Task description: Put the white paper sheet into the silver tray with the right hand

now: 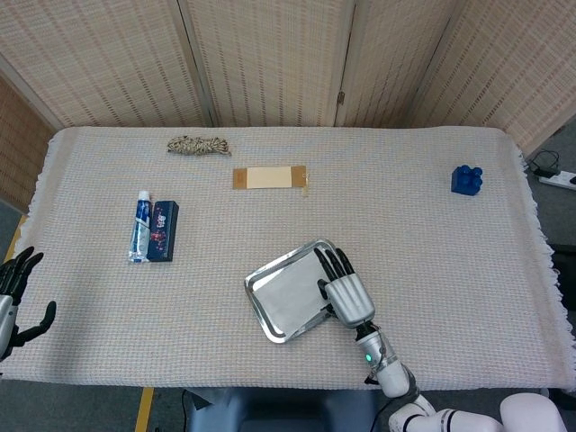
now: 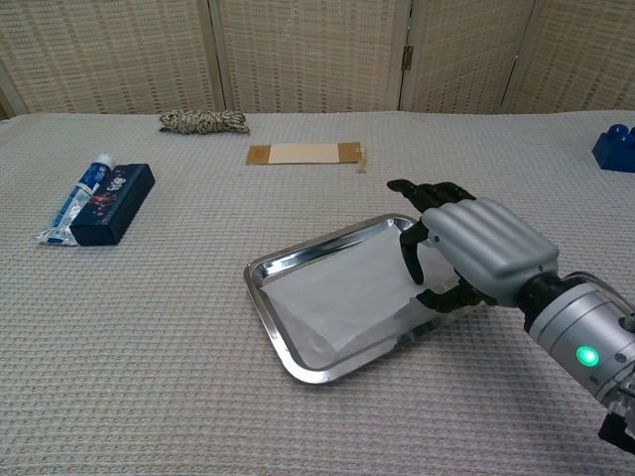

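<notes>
**Mia:** Where was the white paper sheet (image 2: 342, 296)?

**Ben:** It lay flat inside the silver tray (image 2: 266, 270), near the front of the table (image 2: 179, 327). The right hand (image 2: 474, 251) was at the tray's right edge. Its dark fingers (image 2: 422, 188) reached over the rim, and its thumb was down by the sheet's corner.

**Mia:** Was the hand pinching the sheet?

**Ben:** I could not tell. The thumb was close to the corner, but the hand hid the spot where they would meet.

**Mia:** So what was the good way to finish?

**Ben:** I think the hand should let go softly and lift straight up. If it slid sideways, it could drag the sheet back out or push the tray.

**Mia:** Did the two views show different things?

**Ben:** Yes. The chest view showed the thumb low by the paper. The head view, from above, showed only the back of the right hand (image 1: 346, 292) on the tray. But the head view alone showed the left hand (image 1: 16, 292), far off at the table's left edge, fingers spread and holding nothing.
</notes>
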Motion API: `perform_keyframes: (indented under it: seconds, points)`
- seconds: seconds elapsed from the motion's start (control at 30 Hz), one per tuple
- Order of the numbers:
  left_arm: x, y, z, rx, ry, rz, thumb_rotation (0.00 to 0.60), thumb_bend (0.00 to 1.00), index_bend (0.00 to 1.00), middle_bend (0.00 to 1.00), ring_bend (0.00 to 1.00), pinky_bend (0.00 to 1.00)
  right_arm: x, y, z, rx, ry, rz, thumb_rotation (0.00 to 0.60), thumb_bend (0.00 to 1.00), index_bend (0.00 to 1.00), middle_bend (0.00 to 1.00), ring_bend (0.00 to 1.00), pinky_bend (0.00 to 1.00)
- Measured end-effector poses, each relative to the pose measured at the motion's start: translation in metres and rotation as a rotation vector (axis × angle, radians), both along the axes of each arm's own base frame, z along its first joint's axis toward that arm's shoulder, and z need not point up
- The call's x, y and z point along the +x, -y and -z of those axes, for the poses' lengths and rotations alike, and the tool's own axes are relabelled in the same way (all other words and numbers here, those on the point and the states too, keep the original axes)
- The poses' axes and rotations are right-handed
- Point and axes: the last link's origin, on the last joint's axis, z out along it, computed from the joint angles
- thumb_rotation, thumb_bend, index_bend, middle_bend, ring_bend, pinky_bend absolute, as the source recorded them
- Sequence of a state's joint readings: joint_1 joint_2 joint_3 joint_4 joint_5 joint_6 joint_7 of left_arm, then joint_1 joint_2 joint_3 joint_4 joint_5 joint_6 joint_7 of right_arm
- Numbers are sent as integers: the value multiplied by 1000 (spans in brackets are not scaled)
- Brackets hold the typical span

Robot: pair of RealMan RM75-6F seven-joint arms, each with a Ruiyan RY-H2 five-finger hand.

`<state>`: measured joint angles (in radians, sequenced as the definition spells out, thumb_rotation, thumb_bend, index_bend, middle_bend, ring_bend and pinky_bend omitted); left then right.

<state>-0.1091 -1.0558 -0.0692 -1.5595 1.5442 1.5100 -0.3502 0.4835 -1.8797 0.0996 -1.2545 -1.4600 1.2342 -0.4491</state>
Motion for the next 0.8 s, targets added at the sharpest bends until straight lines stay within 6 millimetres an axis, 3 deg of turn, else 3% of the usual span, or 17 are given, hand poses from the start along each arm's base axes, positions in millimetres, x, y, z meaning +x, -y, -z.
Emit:
perform_keyframes:
  seconds: [0.1, 0.2, 0.37, 0.8]
  points:
    - [2, 1, -1, -7, 7, 17, 600, 194, 0, 0, 0, 0, -1, 2, 0, 12, -3, 7, 600, 488, 0, 0, 0, 0]
    - [1, 1, -1, -9, 10, 24, 600, 136, 0, 0, 0, 0, -2, 5, 2, 30, -3, 24, 600, 488, 0, 0, 0, 0]
    - [1, 1, -3, -2, 14, 35, 600, 107, 0, 0, 0, 0, 0, 11, 1, 67, 1, 54, 600, 477, 0, 0, 0, 0]
    - [1, 1, -1, -1, 0, 36, 600, 92, 0, 0, 0, 0, 3, 15, -14, 115, 3, 75, 600, 331, 0, 0, 0, 0]
